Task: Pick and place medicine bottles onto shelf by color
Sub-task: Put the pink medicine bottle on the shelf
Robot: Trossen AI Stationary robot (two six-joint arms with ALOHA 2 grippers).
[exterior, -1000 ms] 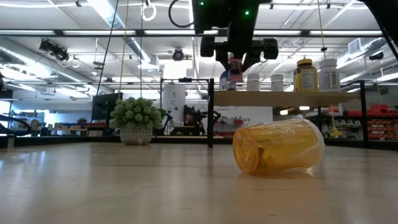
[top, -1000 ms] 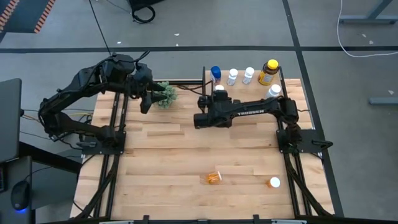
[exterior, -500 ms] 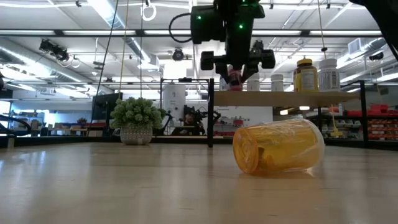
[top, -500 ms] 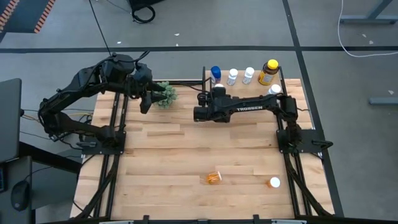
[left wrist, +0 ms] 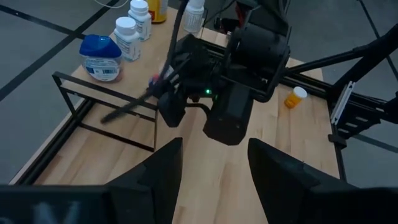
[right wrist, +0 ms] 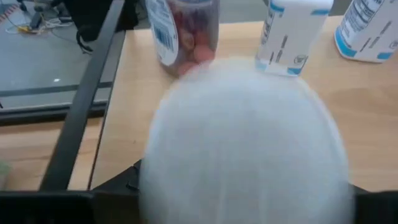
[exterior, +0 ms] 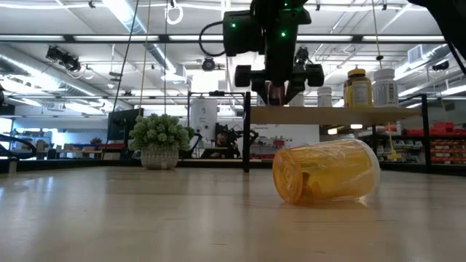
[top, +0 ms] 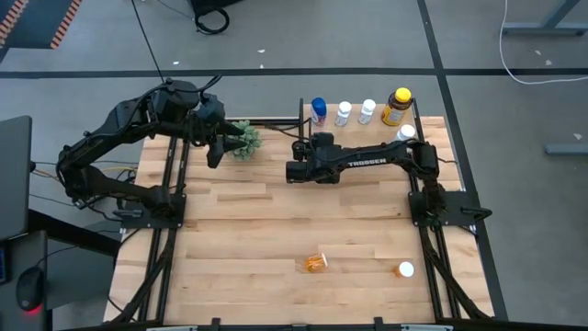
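Note:
My right gripper (top: 318, 141) reaches over the left part of the shelf (top: 378, 134) and is opening around a white-capped bottle (exterior: 275, 93) with pinkish contents. Beyond it on the shelf stand a blue-capped bottle (top: 319, 108), two white bottles (top: 344, 113) (top: 367, 110), an amber yellow-capped bottle (top: 397, 106) and another white one (top: 405, 134). An orange bottle (top: 315, 262) lies on its side on the table. A white-capped bottle (top: 405, 269) rests near the front right. My left gripper (left wrist: 211, 165) waits open beside the plant (top: 244, 138). My right gripper has the bottle between its two fingers just below the white cap (right wrist: 242, 143), which fills the wrist view. The fingers come slanting down from the table's near side. The bottle stands upright, its base (exterior: 275, 104) at the shelf top; whether it rests there I cannot tell.
The shelf's black frame post (exterior: 246, 131) stands at its left end, close to the bottle in my right gripper. A potted green plant (exterior: 159, 142) sits at the far left of the table. Bare wooden tabletop (top: 276, 230) lies between the arms and the front edge.
My right gripper has sunk a little toward the shelf top with the bottle. The bottle has stayed upright.

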